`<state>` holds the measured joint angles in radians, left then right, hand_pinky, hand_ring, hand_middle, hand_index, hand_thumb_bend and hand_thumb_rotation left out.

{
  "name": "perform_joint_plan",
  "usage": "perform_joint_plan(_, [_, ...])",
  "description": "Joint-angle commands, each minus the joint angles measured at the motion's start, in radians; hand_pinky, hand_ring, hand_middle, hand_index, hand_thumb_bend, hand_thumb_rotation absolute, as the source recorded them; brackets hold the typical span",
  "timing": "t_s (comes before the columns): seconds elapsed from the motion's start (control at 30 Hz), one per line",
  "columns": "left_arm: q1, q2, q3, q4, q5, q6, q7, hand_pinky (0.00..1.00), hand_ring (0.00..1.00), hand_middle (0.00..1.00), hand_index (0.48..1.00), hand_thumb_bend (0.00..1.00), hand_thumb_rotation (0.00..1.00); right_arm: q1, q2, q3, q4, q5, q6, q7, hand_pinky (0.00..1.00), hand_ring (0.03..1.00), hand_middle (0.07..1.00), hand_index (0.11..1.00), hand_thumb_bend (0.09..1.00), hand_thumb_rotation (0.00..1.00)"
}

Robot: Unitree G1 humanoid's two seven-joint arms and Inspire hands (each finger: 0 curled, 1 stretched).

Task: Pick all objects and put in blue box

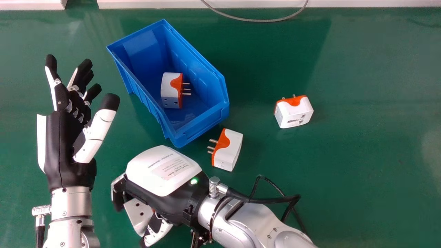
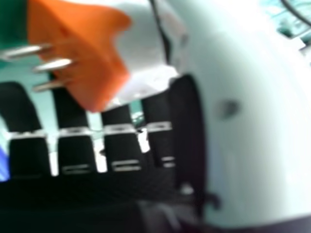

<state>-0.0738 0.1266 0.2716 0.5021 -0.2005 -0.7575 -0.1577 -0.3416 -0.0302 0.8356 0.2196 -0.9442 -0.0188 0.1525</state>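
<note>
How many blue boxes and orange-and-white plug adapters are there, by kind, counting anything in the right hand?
Blue box: 1
Plug adapters: 4 (one in the box, one at the right hand, one on the table near the box, one farther right)
Total: 5

Head view: set above the bench (image 1: 344, 172), facing forward and down, far enough back to frame the whole box (image 1: 203, 125). Right hand view: set at the right hand (image 1: 163, 168), facing its fingers (image 2: 73, 150) at close range. Shared coverage: that hand and its plug (image 1: 137, 213), robot side of the box.
</note>
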Motion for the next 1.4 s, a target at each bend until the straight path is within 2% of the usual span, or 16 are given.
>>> perform_joint_plan(0.0, [-0.006,0.002,0.002,-0.014,-0.015,-0.008,-0.009,0.89,0.93,0.91,0.908,0.87,0.55,-0.014,0.009,-0.006,-0.024,0.012,-0.017,-0.009,0.25,0.349,0.480,0.559,0.506,0.00])
perform_joint_plan(0.13, [-0.006,0.003,0.004,-0.009,-0.001,-0.017,-0.001,0.89,0.93,0.91,0.910,0.85,0.55,-0.011,0.010,-0.008,-0.024,0.014,-0.026,-0.024,0.26,0.349,0.480,0.556,0.506,0.00])
perform_joint_plan(0.3, [-0.003,0.001,0.005,-0.011,-0.015,-0.012,-0.011,0.89,0.93,0.91,0.907,0.85,0.55,-0.009,0.010,-0.011,-0.024,0.021,-0.037,-0.023,0.26,0.349,0.478,0.554,0.506,0.00])
perform_joint_plan(0.43, [0.000,0.004,0.005,-0.008,0.002,-0.019,-0.002,0.89,0.93,0.91,0.907,0.86,0.55,0.001,0.012,-0.011,-0.026,0.018,-0.046,-0.053,0.25,0.345,0.471,0.554,0.505,0.00])
perform_joint_plan(0.57, [0.003,0.002,0.005,-0.013,0.003,-0.014,-0.001,0.89,0.93,0.91,0.908,0.85,0.56,0.004,0.012,-0.024,-0.052,0.030,-0.035,-0.032,0.24,0.343,0.469,0.553,0.505,0.00])
perform_joint_plan(0.67, [0.006,0.001,0.005,-0.017,-0.002,-0.011,-0.005,0.89,0.93,0.92,0.909,0.86,0.56,0.020,0.010,-0.047,-0.100,0.044,-0.022,-0.025,0.25,0.348,0.474,0.550,0.506,0.00])
perform_joint_plan(0.8, [0.006,0.002,0.006,-0.012,0.004,-0.017,-0.001,0.89,0.94,0.92,0.910,0.85,0.56,0.037,-0.003,-0.071,-0.184,0.047,-0.001,-0.006,0.25,0.355,0.468,0.547,0.507,0.00])
perform_joint_plan(0.9, [0.007,0.004,0.006,-0.011,0.007,-0.020,0.000,0.89,0.93,0.92,0.911,0.85,0.56,0.047,-0.018,-0.103,-0.267,0.057,0.020,0.031,0.26,0.360,0.470,0.548,0.507,0.00])
perform_joint_plan(0.97, [0.009,0.003,0.006,-0.013,0.001,-0.022,-0.005,0.89,0.94,0.92,0.913,0.85,0.56,0.054,-0.029,-0.128,-0.326,0.058,0.039,0.062,0.27,0.362,0.472,0.549,0.507,0.00])
perform_joint_plan(1.03, [0.011,0.001,0.008,-0.014,-0.001,-0.023,-0.004,0.89,0.94,0.92,0.914,0.84,0.56,0.060,-0.044,-0.157,-0.396,0.060,0.069,0.111,0.27,0.362,0.472,0.550,0.507,0.00])
perform_joint_plan(1.13, [0.012,0.000,0.008,-0.016,0.000,-0.024,-0.001,0.89,0.94,0.92,0.915,0.84,0.56,0.070,-0.058,-0.200,-0.474,0.075,0.105,0.168,0.26,0.365,0.479,0.549,0.507,0.00])
perform_joint_plan(1.27, [0.011,-0.003,0.007,-0.017,-0.009,-0.025,-0.009,0.89,0.93,0.92,0.916,0.81,0.54,0.089,-0.078,-0.257,-0.540,0.099,0.118,0.177,0.27,0.371,0.481,0.551,0.506,0.00])
perform_joint_plan(1.37, [0.010,-0.005,0.008,-0.017,-0.007,-0.021,-0.007,0.89,0.93,0.92,0.915,0.81,0.54,0.095,-0.089,-0.296,-0.575,0.106,0.122,0.172,0.26,0.379,0.478,0.539,0.508,0.00])
